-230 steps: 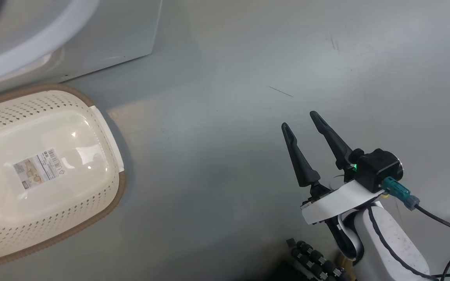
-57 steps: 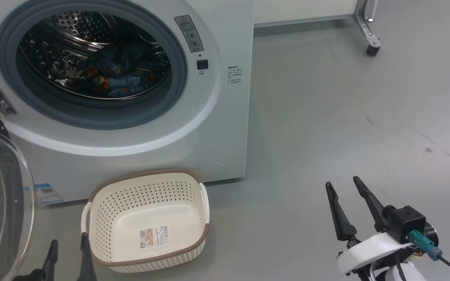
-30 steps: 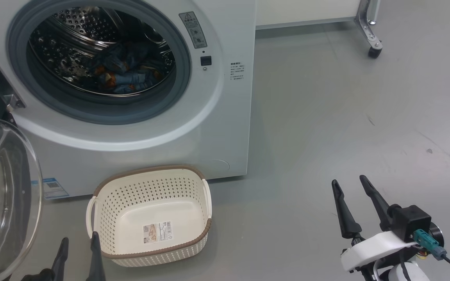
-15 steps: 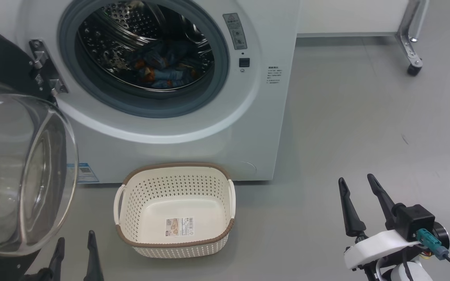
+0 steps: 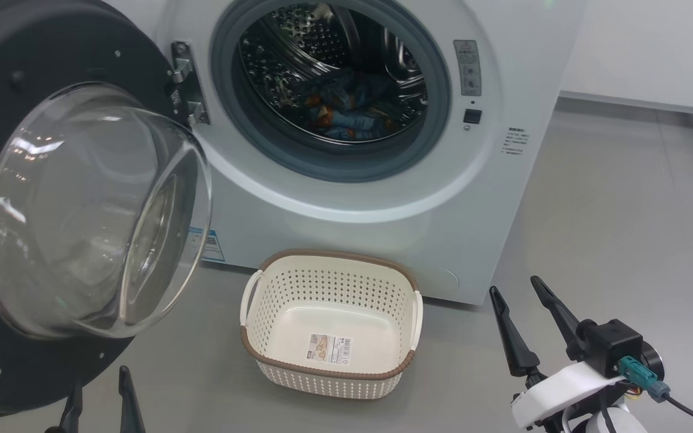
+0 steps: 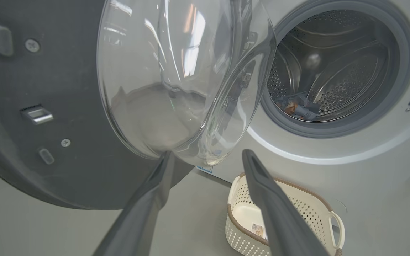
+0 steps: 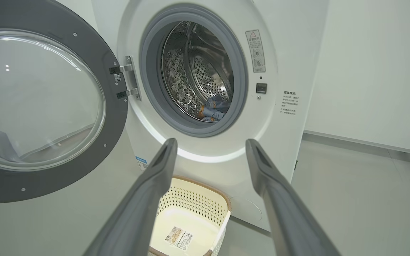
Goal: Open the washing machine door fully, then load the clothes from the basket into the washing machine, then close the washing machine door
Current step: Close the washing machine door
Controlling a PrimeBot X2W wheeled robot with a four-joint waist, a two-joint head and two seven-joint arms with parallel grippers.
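In the head view, the washing machine (image 5: 382, 240) is seen with the washing machine door (image 5: 88, 204) standing wide open. The door is carried on a hinge (image 5: 187, 84) on the machine's left as the robot faces it. The clothes (image 5: 346, 111) are seen lying low inside the machine's steel drum (image 5: 334, 60). The basket (image 5: 328, 255) is set on the floor (image 5: 593, 210) just before the machine's front, beneath the drum opening, and nothing but a barcode sticker (image 5: 328, 349) is seen in it. The left gripper (image 5: 98, 382) is held farther out from the machine than the basket, near the door's lower rim. Its fingers are parted and nothing is held. The right gripper (image 5: 515, 285) is held off the machine's right front corner, well apart from the basket and the clothes, and is likewise spread wide and empty.

In the left wrist view, the door's glass bulge is seen just past one fingertip; whether it is touched cannot be told. The basket is partly covered by the other finger, and the clothes are seen at the drum's bottom, well beyond both tips.

In the right wrist view, the machine's lower front and the basket are framed between the wide-set fingers. The clothes are seen in the drum above the gap.
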